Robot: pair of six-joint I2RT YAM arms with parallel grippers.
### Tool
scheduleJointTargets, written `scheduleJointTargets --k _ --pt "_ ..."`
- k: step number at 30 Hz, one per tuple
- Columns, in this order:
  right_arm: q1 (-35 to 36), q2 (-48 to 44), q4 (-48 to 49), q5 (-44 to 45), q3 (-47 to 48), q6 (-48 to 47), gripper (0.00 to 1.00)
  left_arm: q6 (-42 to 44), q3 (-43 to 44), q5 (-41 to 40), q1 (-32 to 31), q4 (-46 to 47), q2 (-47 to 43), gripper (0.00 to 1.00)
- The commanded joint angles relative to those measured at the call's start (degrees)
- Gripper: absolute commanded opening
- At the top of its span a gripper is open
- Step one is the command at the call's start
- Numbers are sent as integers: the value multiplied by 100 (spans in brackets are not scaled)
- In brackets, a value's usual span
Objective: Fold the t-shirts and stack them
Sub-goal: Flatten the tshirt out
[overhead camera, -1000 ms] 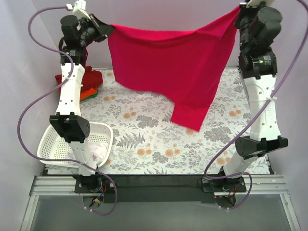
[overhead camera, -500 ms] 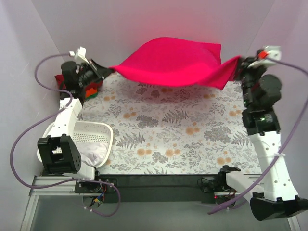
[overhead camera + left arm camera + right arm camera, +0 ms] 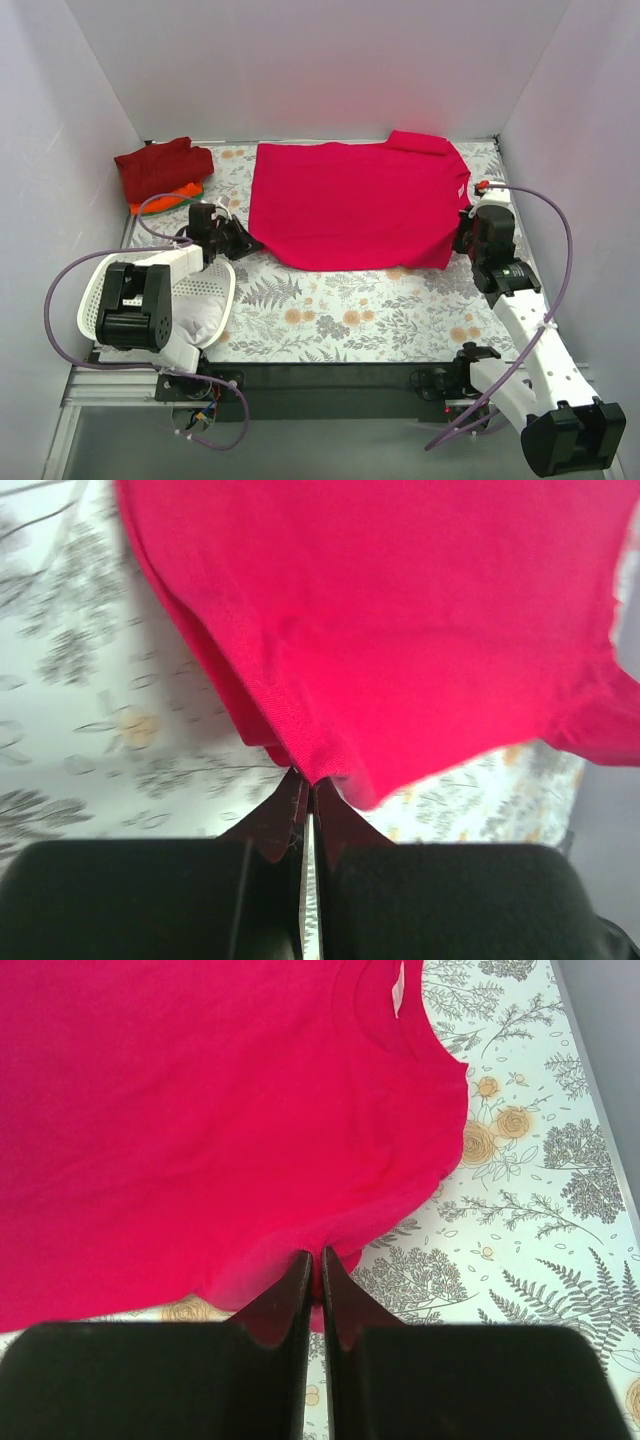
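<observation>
A bright pinkish-red t-shirt (image 3: 355,205) lies spread flat on the floral table, its collar toward the right. My left gripper (image 3: 243,240) is shut on the shirt's near-left corner; in the left wrist view the cloth (image 3: 400,630) runs into the closed gripper (image 3: 306,778). My right gripper (image 3: 463,232) is shut on the shirt's near-right edge; in the right wrist view the cloth (image 3: 200,1110) is pinched by the gripper (image 3: 319,1255), with the neckline to the right. A pile of darker red, orange and green t-shirts (image 3: 160,172) sits at the back left.
A white lattice basket (image 3: 185,300) holding pale cloth stands at the near left, beside my left arm. White walls enclose the table on the left, back and right. A black rail runs along the near edge.
Both arms have come down and forward from high at the back. The pinkish-red shirt, hanging and billowing before, now lies flat on the table. Both grippers still hold it.
</observation>
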Motion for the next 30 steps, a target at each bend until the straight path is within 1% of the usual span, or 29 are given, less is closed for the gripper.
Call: scheduleJointTargets --k 1,2,5,6,7,8,10,11,12,14,17,20,21,22,23,25,27,29,30 --pt "-14 -6 -253 117 118 143 1 187 -188 -705 40 31 107 0" --pt "-22 38 -341 256 66 160 1 170 -179 -1054 49 13 116 0" --pt "-14 336 -315 765 65 117 1 100 -83 -1391 49 -13 81 1" --pt "-14 442 -333 872 135 108 1 99 31 -1426 40 -66 63 5" --pt "-22 669 -324 1064 188 90 1 108 93 -1436 40 -101 54 20" --pt "-23 785 -324 1144 241 90 1 108 137 -1453 23 -127 37 24" --pt "-40 1152 -289 1294 442 64 9 91 208 -1715 -4 -267 -77 36" --pt "-49 1268 -219 1329 504 38 11 82 216 -1821 -38 -286 -147 48" --pt "-49 1382 -175 1356 583 20 23 64 217 -1909 -47 -312 -296 52" --pt "-66 1708 -140 1383 829 2 39 3 252 -2155 -100 -321 -490 59" --pt "-58 1718 -8 1067 804 2 49 -24 313 -2428 -311 -321 -903 60" --pt "-40 1349 115 698 383 -24 57 -41 322 -2552 -557 -312 -1202 60" --pt "-40 1096 141 549 216 -33 57 -50 296 -2552 -610 -312 -1307 61" --pt "-31 954 159 165 67 -16 57 -50 287 -2534 -636 -304 -1334 61" --pt "-31 822 264 -65 -274 -7 57 -50 252 -2517 -689 -286 -1369 61" --pt "-31 550 361 -487 -557 19 56 -50 199 -2473 -715 -277 -1405 61" --pt "-23 566 449 -542 -830 46 53 -59 120 -2377 -716 -233 -1422 61" --pt "-31 732 484 -525 -866 64 50 -68 85 -2297 -716 -198 -1413 61" --pt "-31 846 484 -507 -797 72 45 -76 59 -2227 -716 -198 -1396 61"
